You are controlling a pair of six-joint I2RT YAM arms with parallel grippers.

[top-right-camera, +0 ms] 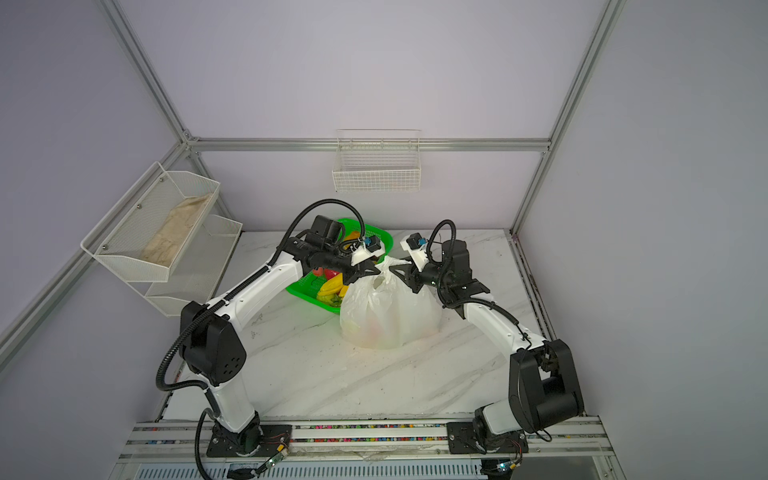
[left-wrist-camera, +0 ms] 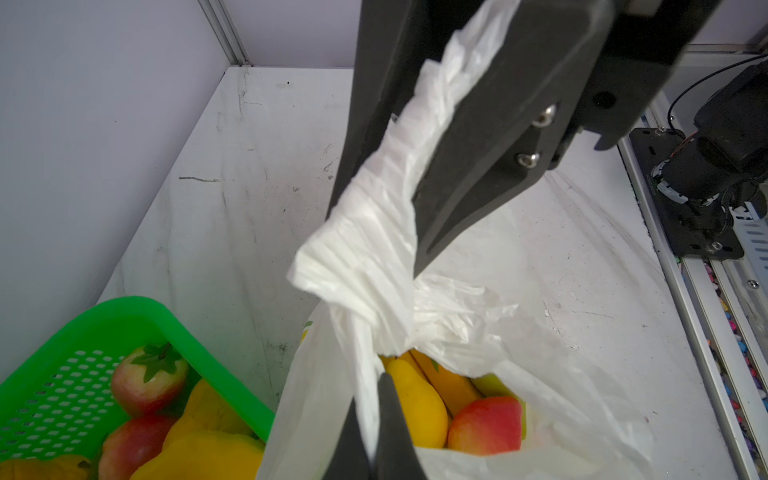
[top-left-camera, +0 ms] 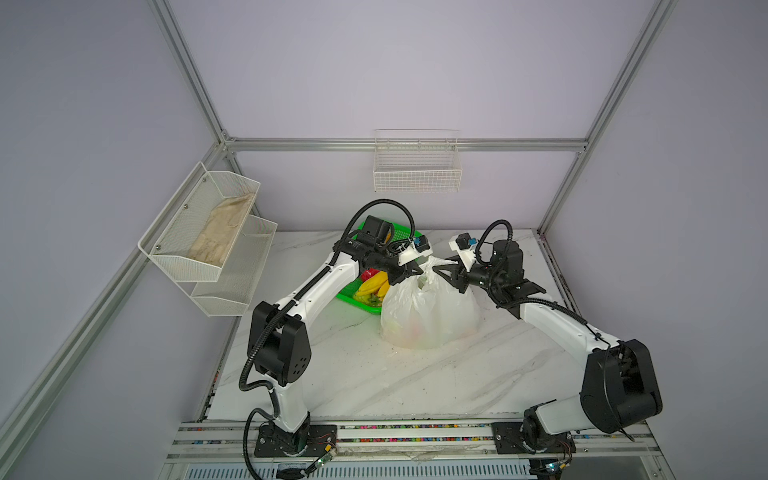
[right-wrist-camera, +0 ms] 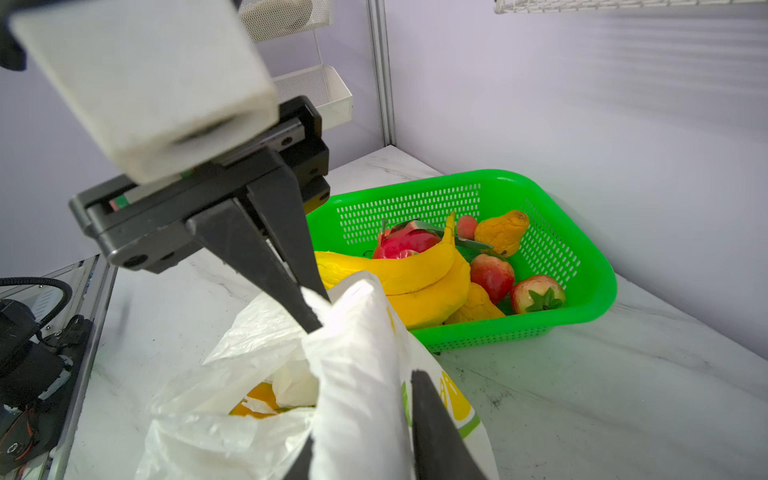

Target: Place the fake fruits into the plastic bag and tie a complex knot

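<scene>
The plastic bag (top-left-camera: pixel 428 316) (top-right-camera: pixel 386 316) stands mid-table, its mouth part open. Inside lie a yellow banana (left-wrist-camera: pixel 415 407) and a red-green apple (left-wrist-camera: pixel 486 428). My left gripper (top-left-camera: pixel 419 270) (left-wrist-camera: pixel 372 399) is shut on one white handle strip. The other handle lies between the parted fingers of my right gripper (top-left-camera: pixel 437 271) (right-wrist-camera: pixel 365 411), which is open. Both handles cross in a loose twist, the knot (left-wrist-camera: pixel 374 311), above the mouth. More fake fruits (right-wrist-camera: pixel 415 270) fill the green basket (right-wrist-camera: pixel 582 291).
The green basket (top-left-camera: pixel 349 297) touches the bag's far-left side, under my left arm. White wire baskets hang on the left wall (top-left-camera: pixel 208 232), one holding a beige cloth, and on the back wall (top-left-camera: pixel 417 166). Metal rail (top-left-camera: pixel 415 432) runs along the front edge.
</scene>
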